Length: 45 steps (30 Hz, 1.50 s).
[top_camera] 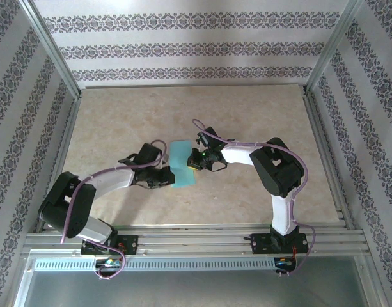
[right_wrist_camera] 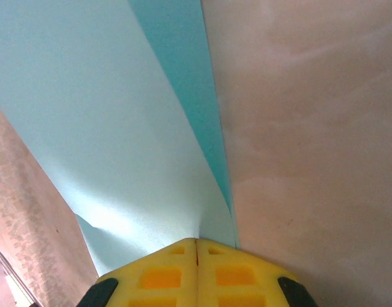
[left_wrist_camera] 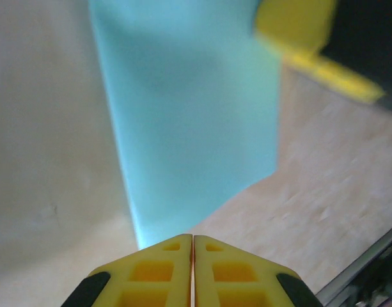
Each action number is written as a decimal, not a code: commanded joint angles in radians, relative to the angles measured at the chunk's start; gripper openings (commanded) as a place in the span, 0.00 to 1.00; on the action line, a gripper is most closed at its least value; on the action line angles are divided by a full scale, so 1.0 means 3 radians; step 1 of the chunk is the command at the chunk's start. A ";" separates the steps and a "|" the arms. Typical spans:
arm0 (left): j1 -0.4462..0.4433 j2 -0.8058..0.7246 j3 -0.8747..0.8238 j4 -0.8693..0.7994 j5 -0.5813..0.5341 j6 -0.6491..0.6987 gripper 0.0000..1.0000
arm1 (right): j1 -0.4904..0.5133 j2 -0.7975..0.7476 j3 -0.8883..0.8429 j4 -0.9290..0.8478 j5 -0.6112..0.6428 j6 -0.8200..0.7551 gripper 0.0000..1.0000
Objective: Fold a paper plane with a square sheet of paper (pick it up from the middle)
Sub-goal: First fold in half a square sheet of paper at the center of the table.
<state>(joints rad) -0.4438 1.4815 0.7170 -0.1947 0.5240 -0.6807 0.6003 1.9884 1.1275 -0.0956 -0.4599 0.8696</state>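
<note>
1. Through the right wrist camera I see my right gripper [right_wrist_camera: 196, 245] pressed together on the turquoise paper sheet [right_wrist_camera: 100, 128]. A darker strip [right_wrist_camera: 183, 83] of folded paper runs ahead of the tips, and the overhead view does not resolve it.
2. Through the left wrist camera, my left gripper [left_wrist_camera: 192, 242] is closed too, pinching the sheet's nearest corner. The other gripper's yellow finger [left_wrist_camera: 298, 25] sits blurred at the far edge.
3. Overhead, the sheet spans between both grippers. Bare table [top_camera: 259, 115] lies ahead, and the patterned walls [top_camera: 183, 45] are well apart.

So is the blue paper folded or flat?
Folded. The paper looks like a narrow strip, not a square, and two layers meet at the right gripper.
</note>
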 commanded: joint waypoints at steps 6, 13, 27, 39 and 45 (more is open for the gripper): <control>0.0333 0.0804 0.0750 0.0312 0.0297 0.0205 0.10 | -0.0019 0.0291 -0.0161 -0.0626 0.0602 -0.0030 0.04; 0.0456 0.1217 0.1119 0.0349 0.0273 0.0232 0.10 | -0.0025 0.0310 -0.0145 -0.0677 0.0597 -0.0075 0.04; 0.0674 0.1417 0.0944 0.0238 -0.0107 0.0229 0.10 | -0.0042 0.0292 -0.0155 -0.0696 0.0602 -0.0096 0.04; 0.0830 0.1277 0.1200 0.0527 0.0399 0.0195 0.10 | -0.0058 0.0329 -0.0127 -0.0698 0.0577 -0.0122 0.04; 0.0803 0.1498 0.1347 0.0612 0.0453 0.0165 0.10 | -0.0060 0.0333 -0.0112 -0.0698 0.0572 -0.0127 0.04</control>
<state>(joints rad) -0.2020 1.9015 1.0771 -0.0433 0.6357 -0.6292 0.6003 1.9934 1.1427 -0.1169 -0.4599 0.8574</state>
